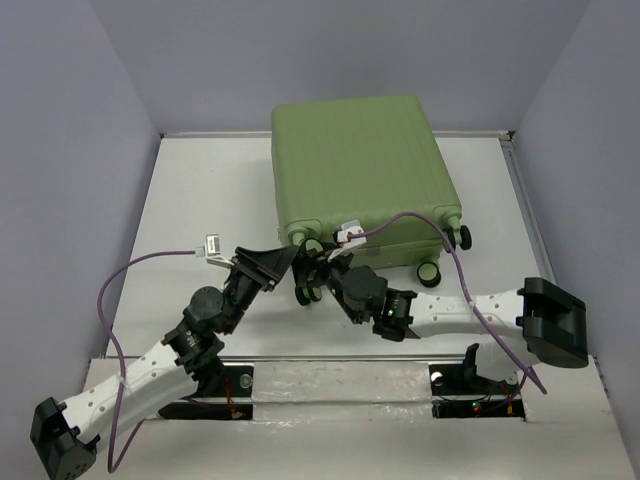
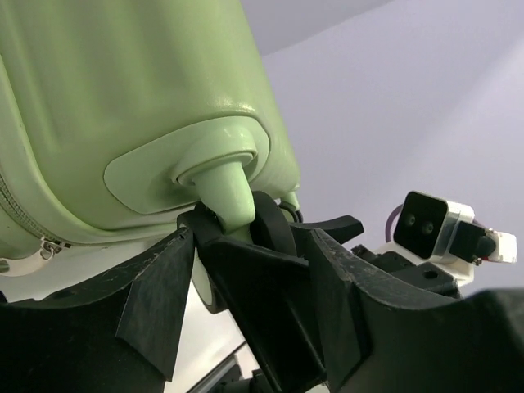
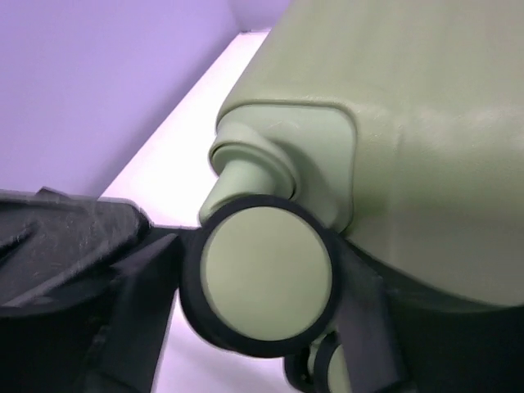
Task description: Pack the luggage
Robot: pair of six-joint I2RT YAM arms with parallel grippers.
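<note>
Just ahead of the bases, the left gripper (image 1: 283, 262) and right gripper (image 1: 310, 280) meet at the suitcase's near-left corner. The overhead view shows only a dark cluster there; the wrist views resolve it. From the right wrist, a wheel (image 3: 270, 274) with a green hub and black tyre fills the gap between that gripper's fingers (image 3: 131, 286), which are closing on the tyre but do not hold the wheel yet. A second wheel (image 3: 327, 368) peeks out below. From the left wrist, the left gripper's fingers (image 2: 164, 286) stand wide apart under the wheel's green stem (image 2: 225, 192), gripping nothing, and a zip pull (image 2: 45, 246) shows. The luggage (image 1: 360, 160) lies closed and flat beyond both grippers, mid-table (image 1: 200, 190) against the far edge, wheels toward the near edge
</note>
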